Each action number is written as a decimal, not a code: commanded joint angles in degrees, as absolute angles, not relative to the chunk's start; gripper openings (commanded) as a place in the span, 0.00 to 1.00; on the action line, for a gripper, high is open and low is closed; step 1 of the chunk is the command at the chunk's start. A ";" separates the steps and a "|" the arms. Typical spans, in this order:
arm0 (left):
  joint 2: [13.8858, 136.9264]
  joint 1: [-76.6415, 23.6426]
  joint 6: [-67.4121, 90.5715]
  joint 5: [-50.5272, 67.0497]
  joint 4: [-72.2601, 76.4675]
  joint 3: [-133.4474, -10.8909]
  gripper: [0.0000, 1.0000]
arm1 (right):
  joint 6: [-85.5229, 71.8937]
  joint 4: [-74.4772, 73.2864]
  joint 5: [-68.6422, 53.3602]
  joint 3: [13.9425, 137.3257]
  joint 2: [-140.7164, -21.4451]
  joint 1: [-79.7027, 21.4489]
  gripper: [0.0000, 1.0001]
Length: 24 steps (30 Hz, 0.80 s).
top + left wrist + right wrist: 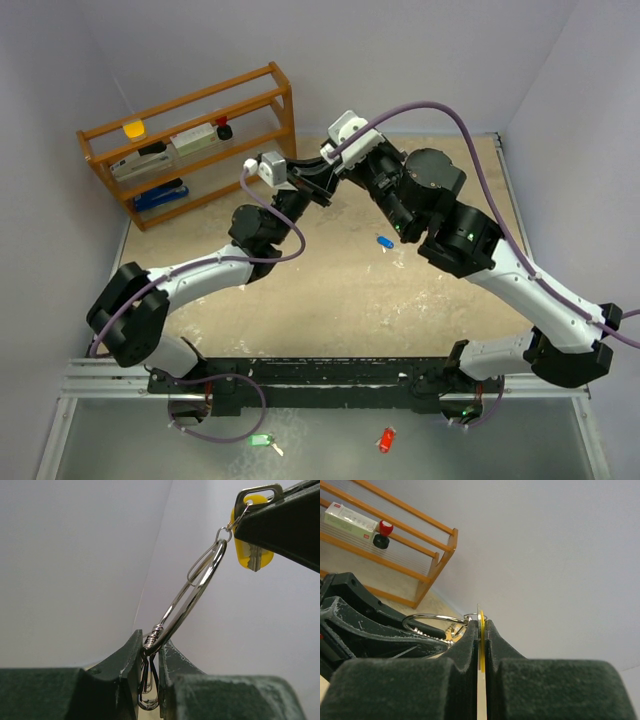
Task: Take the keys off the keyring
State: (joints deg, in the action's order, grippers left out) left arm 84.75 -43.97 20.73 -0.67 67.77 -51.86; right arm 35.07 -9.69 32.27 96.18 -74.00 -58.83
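A: Keyring (pixel 197 596), where is it?

B: Up in the air between the two arms, above the back of the table (pixel 330 290) and near the wooden rack (pixel 190 140). The left gripper (pixel 150 675) is closed almost fully on its lower end, where some thin wire is wrapped round it. The ring slants up from there towards the other arm.

A: And the right gripper (pixel 481 635)?

B: Clamped tight on the yellow-headed key (pixel 245 550), with the flat of the key between its pads. That key hangs from the ring by a small link (pixel 223 532).

A: So which step is this?

B: I'd say they are working the yellow key off. One arm anchors the ring while the other has the key. A blue key (pixel 384 241) lies loose on the table, so at least one looks done.

A: What does the next move need?

B: Probably the link has to be walked round to the split in the ring and slid out. That means turning the key hand while the left grip holds firm. The wire is thin, so a straight pull might only bend it or slip the grip.
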 commanded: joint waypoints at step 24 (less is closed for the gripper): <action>96.19 -40.58 35.67 -9.96 76.93 -27.65 0.00 | 41.80 8.59 32.35 101.04 -70.85 -59.06 0.00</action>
